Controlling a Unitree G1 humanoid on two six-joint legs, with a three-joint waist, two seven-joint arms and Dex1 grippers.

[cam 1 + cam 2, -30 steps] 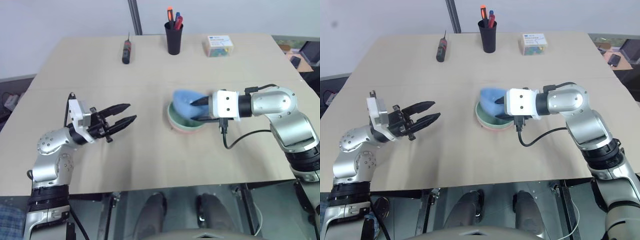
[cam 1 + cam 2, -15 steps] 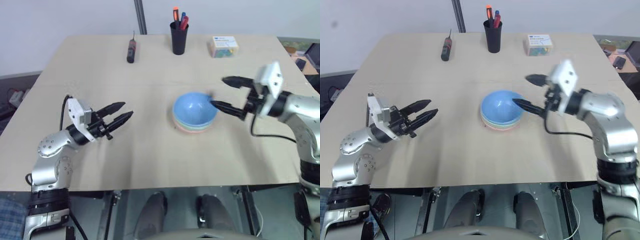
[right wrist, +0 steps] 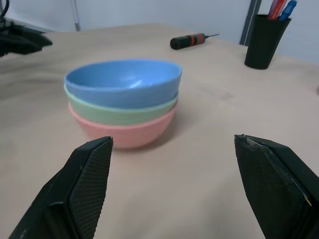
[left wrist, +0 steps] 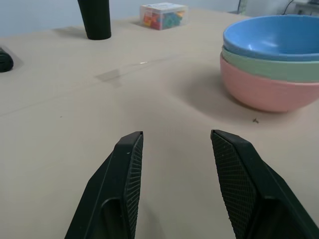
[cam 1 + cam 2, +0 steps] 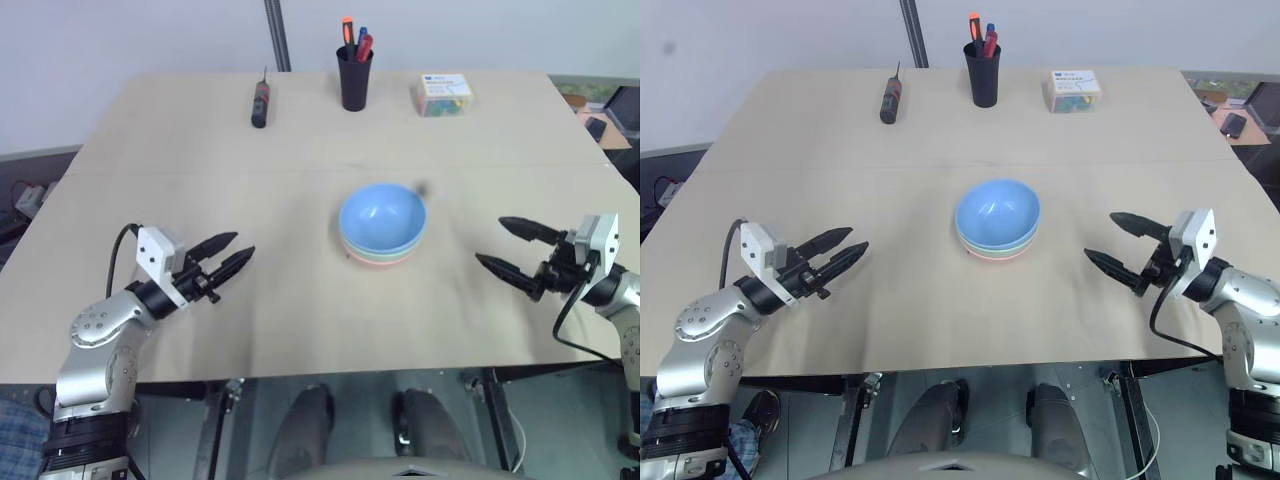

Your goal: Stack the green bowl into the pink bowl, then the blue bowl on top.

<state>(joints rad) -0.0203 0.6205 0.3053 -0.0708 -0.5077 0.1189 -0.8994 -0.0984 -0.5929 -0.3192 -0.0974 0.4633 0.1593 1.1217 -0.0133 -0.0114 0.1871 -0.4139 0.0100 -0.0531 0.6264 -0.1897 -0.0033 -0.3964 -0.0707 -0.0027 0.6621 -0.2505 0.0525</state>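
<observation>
The blue bowl [image 5: 382, 215] sits nested in the green bowl [image 3: 119, 112], which sits in the pink bowl [image 3: 124, 133], the stack standing on the tan table [image 5: 300, 300] between the two grippers and apart from both. The right gripper [image 5: 512, 250] hovers to the stack's right with its fingers spread wide and nothing between them, pointing toward the bowls. The left gripper [image 5: 228, 255] hovers on the stack's other side, fingers partly apart and empty, while a black pen cup [image 5: 353, 78], a screwdriver [image 5: 260, 100] and a small box [image 5: 444, 93] stand beyond the bowls at the table's far edge.
</observation>
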